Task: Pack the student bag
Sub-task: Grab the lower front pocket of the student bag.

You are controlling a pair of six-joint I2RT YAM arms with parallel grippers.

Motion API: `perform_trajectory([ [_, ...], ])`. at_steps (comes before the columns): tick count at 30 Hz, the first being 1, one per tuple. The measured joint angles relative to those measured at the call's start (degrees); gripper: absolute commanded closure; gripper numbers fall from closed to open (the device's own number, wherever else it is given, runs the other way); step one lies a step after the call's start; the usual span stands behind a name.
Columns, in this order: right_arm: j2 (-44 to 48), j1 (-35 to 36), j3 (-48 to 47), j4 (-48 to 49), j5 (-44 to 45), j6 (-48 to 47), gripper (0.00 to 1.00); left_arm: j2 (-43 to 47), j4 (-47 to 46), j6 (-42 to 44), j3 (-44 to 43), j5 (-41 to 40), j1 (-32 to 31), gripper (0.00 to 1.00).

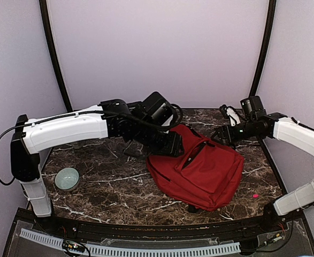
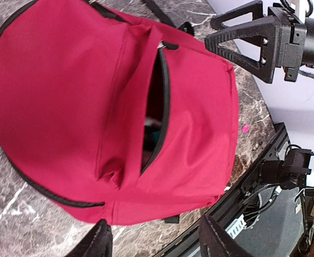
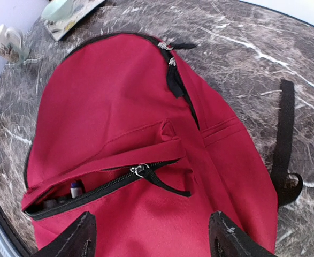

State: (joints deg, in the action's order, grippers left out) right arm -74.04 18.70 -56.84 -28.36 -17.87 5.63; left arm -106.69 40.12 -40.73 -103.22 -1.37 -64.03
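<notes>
Red student bag [image 1: 202, 174] is lying flat on the marble table [image 1: 114, 182], about 3 o'clock from the middle. Its front pocket zip [image 3: 139, 170] is partway open with small stuff inside, and a black strap [image 3: 285, 139] trails off. Left gripper [image 2: 157, 242] and right gripper [image 3: 151, 235] hover over it, jaws wide, holding nothing.

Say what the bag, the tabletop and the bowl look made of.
Bag: matte red woven fabric, judging by creases and stitched seams. Tabletop: polished dark stone or a stone-look laminate; white veins, some sheen. Bowl: pale green, smooth and glossy, probably glazed ceramic.
</notes>
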Motion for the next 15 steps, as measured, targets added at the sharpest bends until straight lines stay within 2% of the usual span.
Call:
perform_trajectory([
  [7,-6.25,0.0,1.01,2.25,-0.52,-9.01,0.35,3.28,2.67,-0.72,5.29,-2.29,0.17,0.41],
  [15,-10.62,0.0,1.01,3.78,1.03,-15.32,0.48,3.93,6.45,-0.42,6.34,-3.85,1.14,0.41],
])
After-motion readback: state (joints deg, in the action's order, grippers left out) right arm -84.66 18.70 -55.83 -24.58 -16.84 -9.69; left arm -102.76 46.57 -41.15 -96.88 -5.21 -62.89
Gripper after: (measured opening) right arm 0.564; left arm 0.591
